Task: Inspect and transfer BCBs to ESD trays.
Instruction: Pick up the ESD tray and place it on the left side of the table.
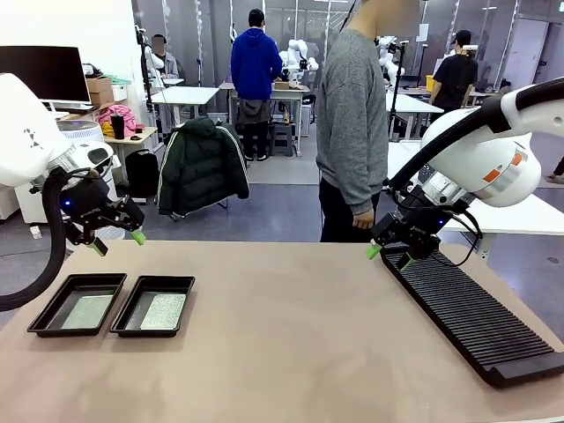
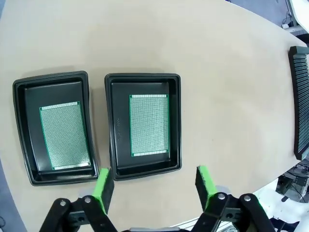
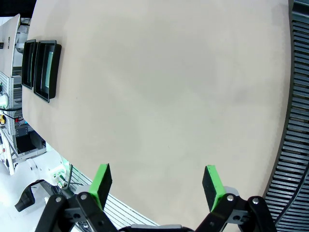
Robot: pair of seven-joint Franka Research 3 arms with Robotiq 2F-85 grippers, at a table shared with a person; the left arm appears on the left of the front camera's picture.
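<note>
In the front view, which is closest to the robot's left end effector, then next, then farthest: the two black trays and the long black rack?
1. Left ESD tray, just below the left end effector.
2. Right ESD tray, beside it.
3. Slotted rack, far right side.

BCBs flat in ESD trays (side-by-side).

two esd trays sat at the lower left of the front view, each holding one bcb, two boards in all. one black slotted rack lay at the lower right. two grippers showed, and one person stood at the table.
</note>
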